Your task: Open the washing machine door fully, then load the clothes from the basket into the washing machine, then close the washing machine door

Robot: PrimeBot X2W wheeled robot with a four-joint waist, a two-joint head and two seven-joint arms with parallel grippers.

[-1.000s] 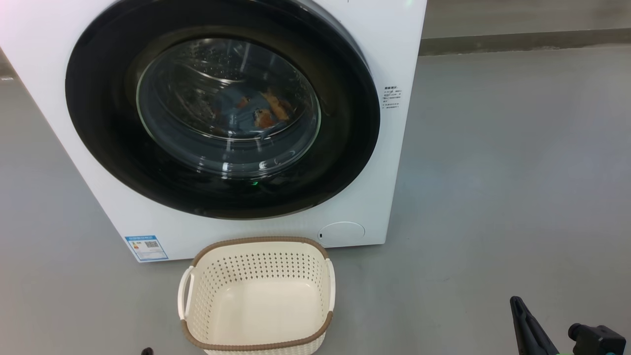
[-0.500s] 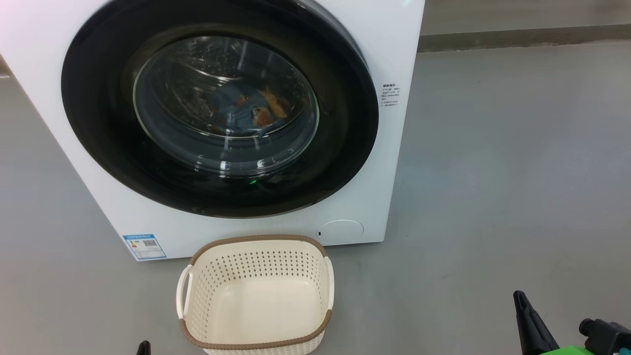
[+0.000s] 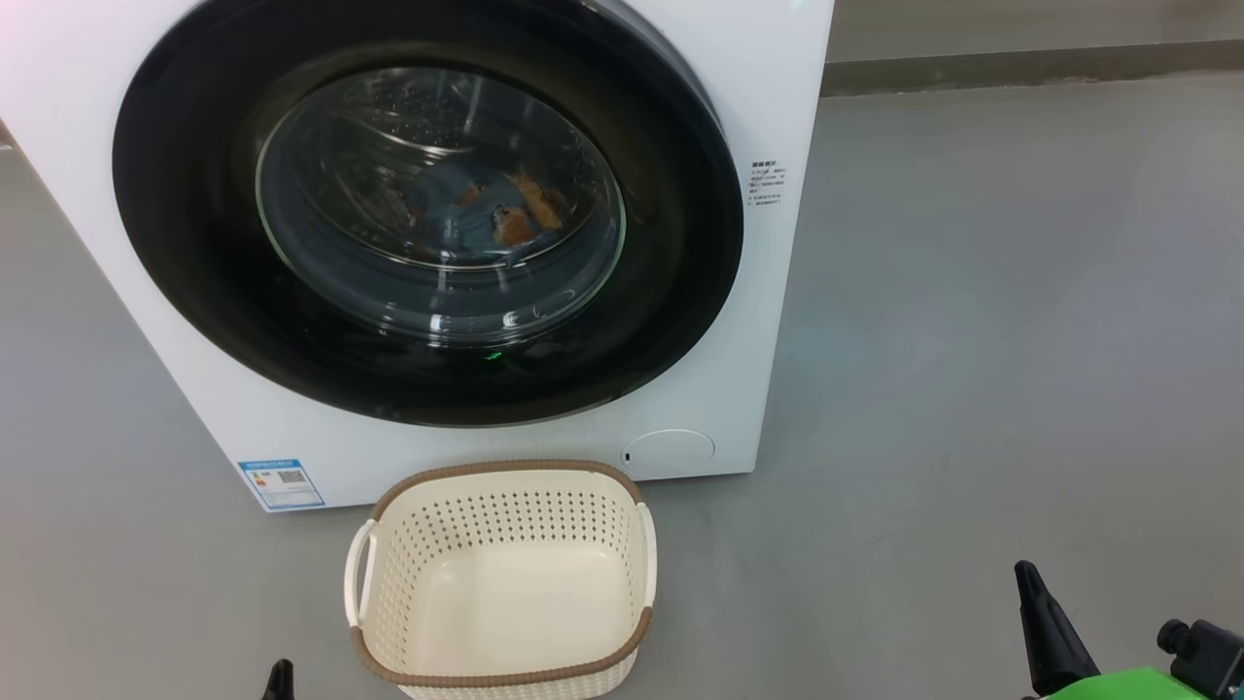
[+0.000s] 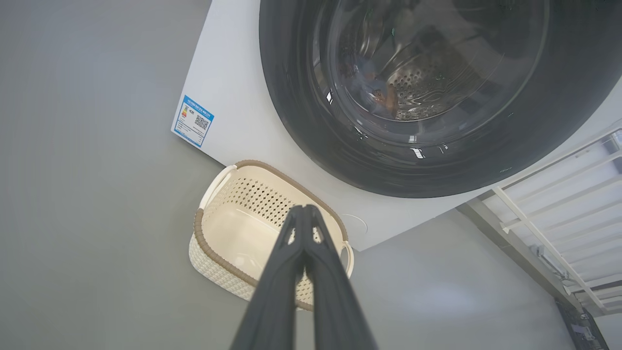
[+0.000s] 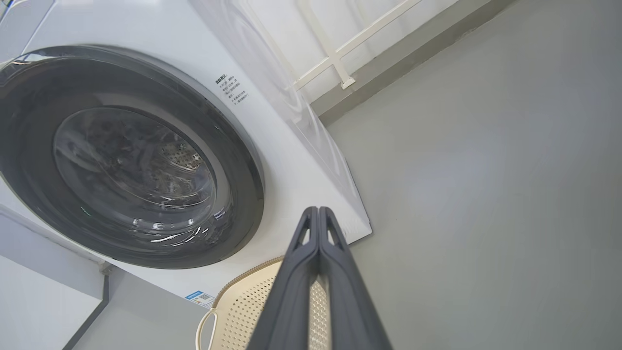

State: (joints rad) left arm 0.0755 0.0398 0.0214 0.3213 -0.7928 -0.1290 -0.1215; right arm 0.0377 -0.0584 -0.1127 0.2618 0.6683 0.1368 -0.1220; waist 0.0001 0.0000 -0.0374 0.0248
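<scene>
The white washing machine [image 3: 777, 321] stands ahead with its black-rimmed round door [image 3: 194, 282] shut flat against the front. Through the glass the light blue clothes [image 3: 486, 214] with orange figures lie in the steel drum, also visible as clothes [image 4: 376, 92]. The cream basket [image 3: 501, 583] sits empty on the floor before the machine. My left gripper [image 4: 304, 210] is shut on nothing, hovering to the left of the basket [image 4: 228, 228]. My right gripper [image 5: 318, 212] is shut too, held off the machine's right front corner; its dark finger [image 3: 1032, 608] shows at the lower right.
Grey floor [image 3: 991, 340] spreads wide to the right of the machine. A blue label [image 3: 280, 483] marks the machine's lower left front. A white railing [image 5: 335, 53] and wall base run behind the machine.
The whole head view has slid slightly, so the camera moved. My right finger rose a little in the picture, and a green part of the right arm came into the corner.
</scene>
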